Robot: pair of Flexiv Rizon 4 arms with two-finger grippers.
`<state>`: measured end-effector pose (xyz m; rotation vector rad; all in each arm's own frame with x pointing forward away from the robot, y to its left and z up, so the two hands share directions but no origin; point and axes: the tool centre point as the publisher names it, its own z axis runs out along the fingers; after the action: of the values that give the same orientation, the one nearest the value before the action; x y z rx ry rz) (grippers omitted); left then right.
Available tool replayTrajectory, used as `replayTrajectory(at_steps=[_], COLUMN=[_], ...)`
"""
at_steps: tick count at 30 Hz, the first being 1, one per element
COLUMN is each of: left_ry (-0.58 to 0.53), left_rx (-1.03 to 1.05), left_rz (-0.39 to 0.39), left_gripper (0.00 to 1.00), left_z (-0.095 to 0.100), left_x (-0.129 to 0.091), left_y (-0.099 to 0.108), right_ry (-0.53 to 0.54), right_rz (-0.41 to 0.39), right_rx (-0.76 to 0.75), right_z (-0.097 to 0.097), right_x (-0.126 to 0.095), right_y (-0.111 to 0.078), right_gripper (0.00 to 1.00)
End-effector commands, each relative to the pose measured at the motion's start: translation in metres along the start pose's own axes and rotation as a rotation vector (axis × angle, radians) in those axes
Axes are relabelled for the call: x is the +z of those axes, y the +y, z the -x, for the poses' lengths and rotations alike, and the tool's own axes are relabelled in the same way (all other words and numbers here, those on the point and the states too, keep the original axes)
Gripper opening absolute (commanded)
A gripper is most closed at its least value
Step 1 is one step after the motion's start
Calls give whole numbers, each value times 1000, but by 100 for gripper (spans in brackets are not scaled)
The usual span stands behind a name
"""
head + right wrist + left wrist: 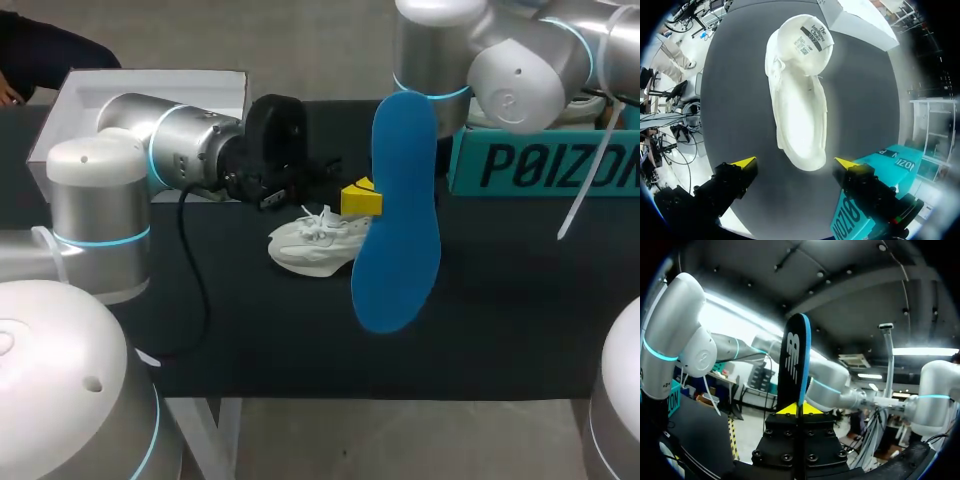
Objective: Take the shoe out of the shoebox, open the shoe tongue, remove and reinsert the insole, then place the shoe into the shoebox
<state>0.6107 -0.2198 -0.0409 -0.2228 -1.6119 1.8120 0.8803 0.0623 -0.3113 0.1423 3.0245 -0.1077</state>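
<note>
Head view first: the blue insole (pixel 395 210) is held up over the bench (pixel 500 320), hanging long-ways with one end high and the other low. It is pinched at its left edge by the left end effector (pixel 360 198), whose arm is stretched in level from the left. The insole is judged light, thin and floppy. A firm hold nearer one end is advised, so that it can be fed in without folding. The white shoe (pixel 315 245) lies on the bench just below and left of the insole, outside the white shoebox (pixel 150 90) at the far left. A teal box (pixel 540 165) sits at the far right, under the raised right arm.

Left wrist view: the insole (pixel 795 355) is shown edge-on and upright, clamped between the tips of the left end effector (pixel 799 410).

Right wrist view: the right end effector (pixel 795 162) is pointed straight down, fingers spread wide, with nothing gripped. The shoe (pixel 800 100) lies beneath it, opening upward. It is judged soft-walled and light, best steadied at the heel collar. The teal box (pixel 900 160) is seen beside one finger.
</note>
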Motion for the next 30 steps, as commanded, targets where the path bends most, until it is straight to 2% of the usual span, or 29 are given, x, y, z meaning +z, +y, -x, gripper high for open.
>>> replayTrajectory(at_steps=[1,5,7,8,13,19,26,30], left_ry=[1,1,1,1,1,1,1,1], left_rx=[0,0,0,0,0,0,0,0], left_rz=[-1,-1,-1,-1,-1,-1,-1,-1], left_gripper=[0,0,0,0,0,0,0,0], left_z=[1,1,1,1,1,1,1,1], left_x=[1,1,1,1,1,1,1,1], left_y=[0,0,0,0,0,0,0,0], right_ry=[-2,-2,-10,-21,-54,-57,-59,-47], right_rz=[-1,-1,1,-31,-34,-31,-22,-9], right_rx=[1,1,1,10,0,-35,-98,-125], right_z=[-1,-1,4,9,25,43,60,67], right_x=[-1,-1,-6,-11,-17,-11,5,14], right_y=[-1,-1,8,14,27,42,71,82], right_gripper=[100,100,100,100,100,100,100,100])
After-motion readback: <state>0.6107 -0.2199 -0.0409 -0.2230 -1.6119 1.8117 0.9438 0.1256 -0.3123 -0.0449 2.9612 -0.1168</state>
